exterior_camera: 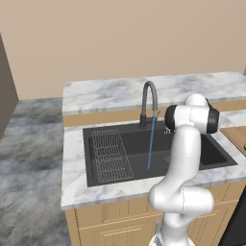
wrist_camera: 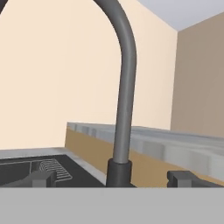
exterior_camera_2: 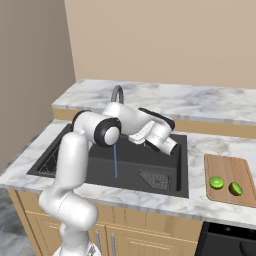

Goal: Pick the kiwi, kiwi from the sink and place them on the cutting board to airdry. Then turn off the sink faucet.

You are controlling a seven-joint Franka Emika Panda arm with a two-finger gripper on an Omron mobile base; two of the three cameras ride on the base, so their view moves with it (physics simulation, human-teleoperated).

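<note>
Both kiwis (exterior_camera_2: 216, 182) (exterior_camera_2: 235, 188) are sitting on cutting board (exterior_camera_2: 227, 167), so faucet's next. Water's running into sink (exterior_camera: 125, 144). Gripper (wrist_camera: 111, 178) w/ fingers spread wide is facing sink faucet (wrist_camera: 124, 87); should nudge side lever gently, w/o clipping spout.

Two kiwis (exterior_camera_2: 216, 182) (exterior_camera_2: 235, 188), one cutting board (exterior_camera_2: 225, 170), one sink (exterior_camera_2: 132, 160), one sink faucet (exterior_camera: 149, 103), one wire rack (exterior_camera: 111, 154).

Two kiwis (exterior_camera_2: 216, 182) (exterior_camera_2: 235, 188) lie side by side on the cutting board (exterior_camera_2: 225, 167), right of the sink (exterior_camera_2: 165, 172) – water (a thin blue stream) (exterior_camera_2: 115, 161) falls into the basin. The arm (exterior_camera_2: 125, 122) reaches across it, hiding most of the sink faucet (exterior_camera_2: 117, 92).
</note>
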